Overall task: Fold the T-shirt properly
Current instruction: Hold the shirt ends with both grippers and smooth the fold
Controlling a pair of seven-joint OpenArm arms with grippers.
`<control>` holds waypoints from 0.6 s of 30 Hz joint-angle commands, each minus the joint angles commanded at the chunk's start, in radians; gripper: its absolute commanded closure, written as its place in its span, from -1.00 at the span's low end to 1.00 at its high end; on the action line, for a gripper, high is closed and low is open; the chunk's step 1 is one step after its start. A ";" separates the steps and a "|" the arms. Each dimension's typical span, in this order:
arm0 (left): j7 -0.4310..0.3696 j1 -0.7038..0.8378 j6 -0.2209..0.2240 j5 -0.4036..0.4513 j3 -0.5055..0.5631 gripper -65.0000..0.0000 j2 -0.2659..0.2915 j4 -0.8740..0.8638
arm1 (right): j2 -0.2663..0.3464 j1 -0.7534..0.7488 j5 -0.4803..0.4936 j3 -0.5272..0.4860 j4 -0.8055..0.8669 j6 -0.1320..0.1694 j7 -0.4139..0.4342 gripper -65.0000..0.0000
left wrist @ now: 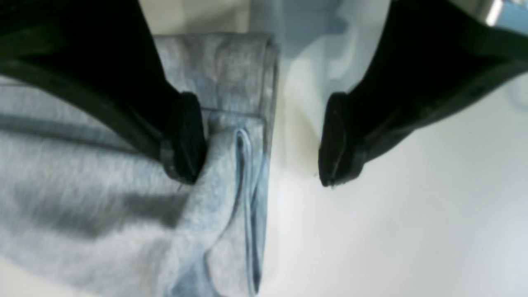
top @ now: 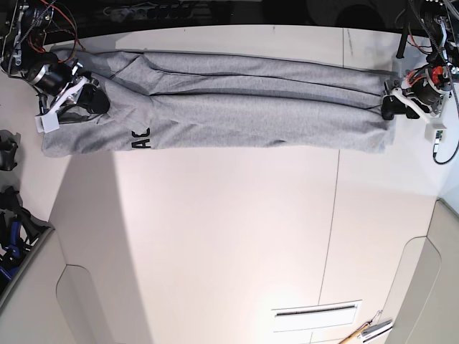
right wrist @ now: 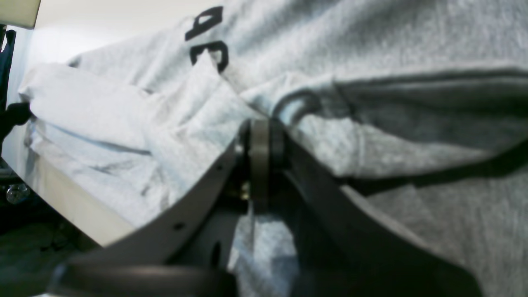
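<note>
The grey T-shirt (top: 251, 115) lies folded lengthwise into a long strip across the far side of the white table (top: 215, 236). Black letters (top: 140, 141) show near its left end. My right gripper (top: 90, 100) is at that left end. In the right wrist view it (right wrist: 260, 140) is shut on a bunched fold of the shirt (right wrist: 412, 41), near the print (right wrist: 206, 41). My left gripper (top: 393, 106) is at the shirt's right end. In the left wrist view it (left wrist: 262, 140) is open. One finger (left wrist: 185, 138) rests on the cloth (left wrist: 82, 173) and the hem edge lies between the fingers.
The table's edge (right wrist: 82, 218) runs to the left of the shirt's left end. Dark clutter (top: 11, 215) sits off the table's left side. A few tools (top: 366, 331) lie at the bottom right corner. Cables hang near both arms at the back.
</note>
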 joint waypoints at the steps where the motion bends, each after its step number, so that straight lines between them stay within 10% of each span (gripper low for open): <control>1: 0.005 0.000 -0.019 -0.021 0.000 -0.40 0.000 -0.025 | 0.000 0.000 0.000 0.000 0.000 0.000 0.000 1.00; 9: 0.163 0.000 -0.202 -0.210 0.000 -0.40 0.000 -0.075 | 0.000 0.000 0.031 0.000 0.000 0.000 0.000 1.00; 15: 0.231 0.002 -0.210 -0.260 0.000 -0.38 0.000 -0.075 | 0.000 0.000 0.042 0.000 0.000 0.000 0.000 1.00; 18: 0.231 0.002 -0.210 -0.261 0.000 0.06 0.000 -0.075 | 0.000 0.000 0.042 0.000 0.000 0.000 0.000 1.00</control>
